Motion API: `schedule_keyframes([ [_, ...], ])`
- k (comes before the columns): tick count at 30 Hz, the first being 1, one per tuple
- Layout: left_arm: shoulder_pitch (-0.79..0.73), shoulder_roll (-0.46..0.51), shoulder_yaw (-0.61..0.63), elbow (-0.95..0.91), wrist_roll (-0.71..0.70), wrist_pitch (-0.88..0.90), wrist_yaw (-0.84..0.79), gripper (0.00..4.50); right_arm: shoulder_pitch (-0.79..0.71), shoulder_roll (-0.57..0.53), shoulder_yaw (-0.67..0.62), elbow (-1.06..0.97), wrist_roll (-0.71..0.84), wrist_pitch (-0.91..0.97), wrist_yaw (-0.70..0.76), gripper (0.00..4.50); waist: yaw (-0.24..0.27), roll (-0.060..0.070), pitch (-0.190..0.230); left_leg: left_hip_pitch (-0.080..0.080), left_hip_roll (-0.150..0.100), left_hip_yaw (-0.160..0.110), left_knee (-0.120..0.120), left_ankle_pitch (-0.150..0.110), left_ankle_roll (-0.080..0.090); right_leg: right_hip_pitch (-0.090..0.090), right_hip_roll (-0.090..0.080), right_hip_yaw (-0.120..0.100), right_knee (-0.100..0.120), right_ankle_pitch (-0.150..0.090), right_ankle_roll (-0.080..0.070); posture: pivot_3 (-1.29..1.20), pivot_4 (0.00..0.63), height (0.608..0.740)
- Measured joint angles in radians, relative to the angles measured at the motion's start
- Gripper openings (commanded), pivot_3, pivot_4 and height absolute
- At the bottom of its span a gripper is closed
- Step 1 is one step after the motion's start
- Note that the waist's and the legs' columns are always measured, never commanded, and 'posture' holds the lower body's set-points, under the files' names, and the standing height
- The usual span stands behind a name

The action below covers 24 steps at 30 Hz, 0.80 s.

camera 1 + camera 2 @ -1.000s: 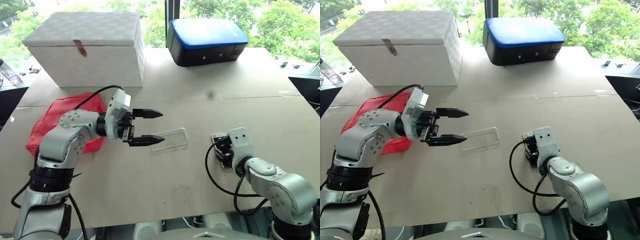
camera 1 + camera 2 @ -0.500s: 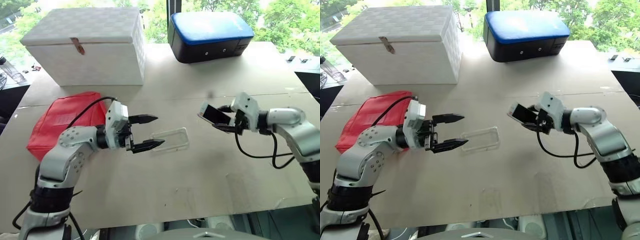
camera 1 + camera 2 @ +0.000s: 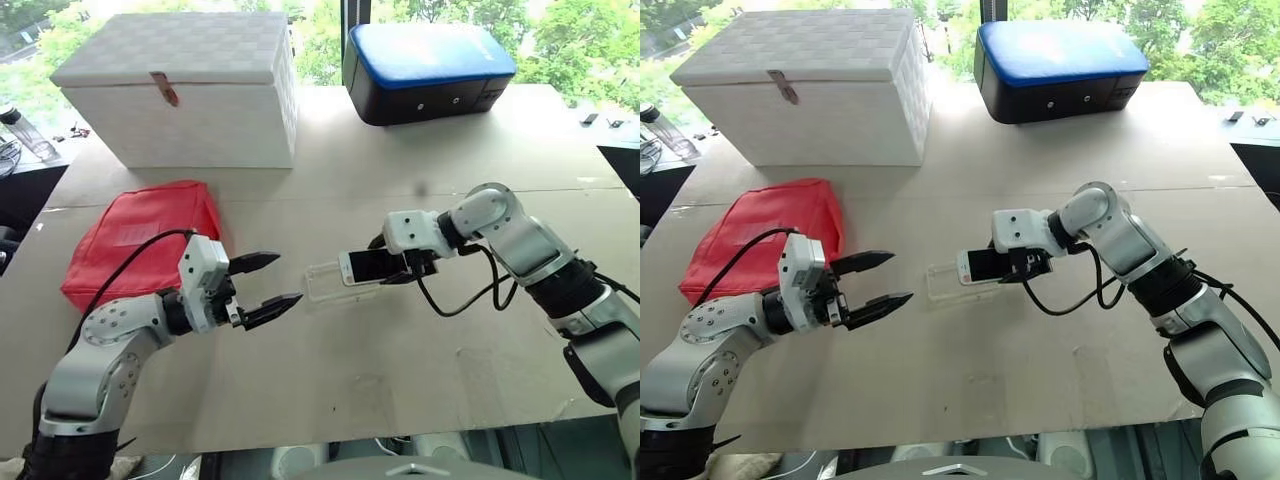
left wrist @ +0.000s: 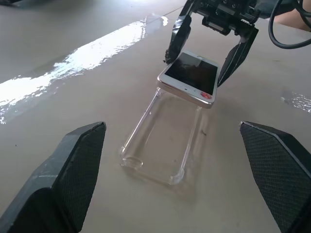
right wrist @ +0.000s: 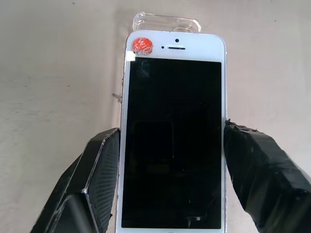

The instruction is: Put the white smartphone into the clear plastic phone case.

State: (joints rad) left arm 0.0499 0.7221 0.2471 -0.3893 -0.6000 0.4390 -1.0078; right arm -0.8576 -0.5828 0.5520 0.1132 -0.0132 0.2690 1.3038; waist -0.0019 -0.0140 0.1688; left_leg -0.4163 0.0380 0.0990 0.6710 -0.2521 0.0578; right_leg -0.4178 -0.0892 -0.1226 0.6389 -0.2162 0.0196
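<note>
The white smartphone (image 3: pixel 368 266), screen up with a red sticker near its earpiece (image 5: pixel 142 45), is held by its long edges in my right gripper (image 3: pixel 388 266), which is shut on it. It hovers tilted over the right end of the clear plastic phone case (image 3: pixel 322 283), which lies flat on the table (image 3: pixel 420 340). In the left wrist view the smartphone (image 4: pixel 190 76) sits just above the clear case (image 4: pixel 160 141). My left gripper (image 3: pixel 285 278) is open and empty, a short way left of the case and not touching it.
A red pouch (image 3: pixel 140 235) lies behind my left arm. A white lidded box (image 3: pixel 180 85) stands at the back left, and a blue-topped black box (image 3: pixel 425 70) at the back centre. The right arm's cable (image 3: pixel 455 300) loops near the table.
My right gripper has carried the smartphone left and up, from well right of the case to its right end. My left gripper has drawn back to the left, away from the case.
</note>
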Motion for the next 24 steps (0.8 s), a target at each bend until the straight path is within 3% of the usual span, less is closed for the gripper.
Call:
schedule_keyframes([
  [12,0.029,0.003,0.000,-0.003,0.008,-0.033,0.000,4.50,-0.064,0.102,0.028,0.141,-0.114,0.026,-0.002,2.80,-0.013,0.000,0.000,0.001,0.001,0.001,0.000,0.001,-0.002,0.000,0.001,0.000,0.002,0.000,0.000,0.00,0.150,0.740],
  [24,0.084,-0.001,0.008,-0.003,0.008,-0.060,0.010,4.50,-0.080,0.131,0.033,0.138,-0.174,0.008,0.038,2.80,-0.016,0.000,0.000,0.002,0.002,0.000,0.000,0.002,-0.004,0.000,0.002,0.001,0.003,0.000,0.000,0.00,0.150,0.740],
])
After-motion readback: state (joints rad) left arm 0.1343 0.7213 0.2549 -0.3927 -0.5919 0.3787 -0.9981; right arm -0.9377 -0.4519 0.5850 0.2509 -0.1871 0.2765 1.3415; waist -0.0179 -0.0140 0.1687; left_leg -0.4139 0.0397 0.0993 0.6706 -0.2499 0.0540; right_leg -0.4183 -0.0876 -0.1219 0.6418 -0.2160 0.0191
